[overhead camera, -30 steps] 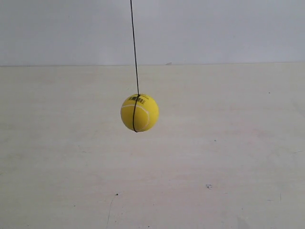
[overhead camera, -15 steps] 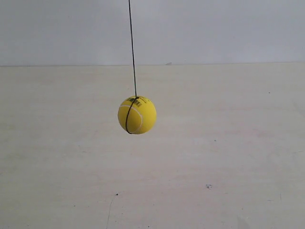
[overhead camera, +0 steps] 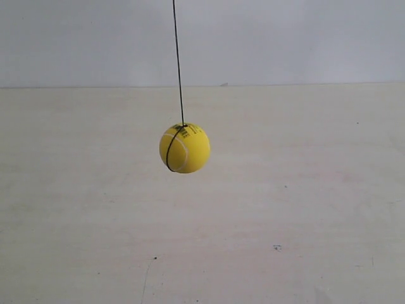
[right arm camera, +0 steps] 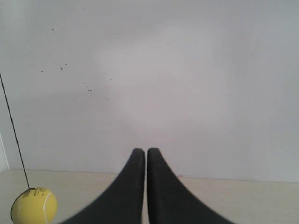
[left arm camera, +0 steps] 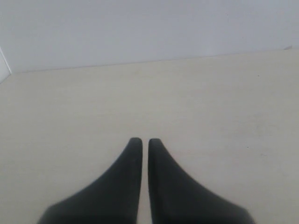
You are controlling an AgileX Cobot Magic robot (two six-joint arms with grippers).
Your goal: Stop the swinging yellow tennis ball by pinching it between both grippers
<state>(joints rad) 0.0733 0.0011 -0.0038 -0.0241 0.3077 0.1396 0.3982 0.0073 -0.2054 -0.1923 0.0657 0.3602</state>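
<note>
We see the yellow tennis ball (overhead camera: 184, 147) hanging on its black string (overhead camera: 178, 63) above the pale table (overhead camera: 297, 215). Our left gripper (left arm camera: 141, 141) and right gripper (right arm camera: 142, 150) each have the jaws almost together, holding nothing.

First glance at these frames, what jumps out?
The yellow tennis ball hangs on a thin black string in mid-air over the pale table, left of centre in the exterior view, with no arm in that view. The left gripper and the right gripper both show black fingers closed to a thin slit, holding nothing. Only the right wrist view catches the ball, apart from the fingers.
</note>
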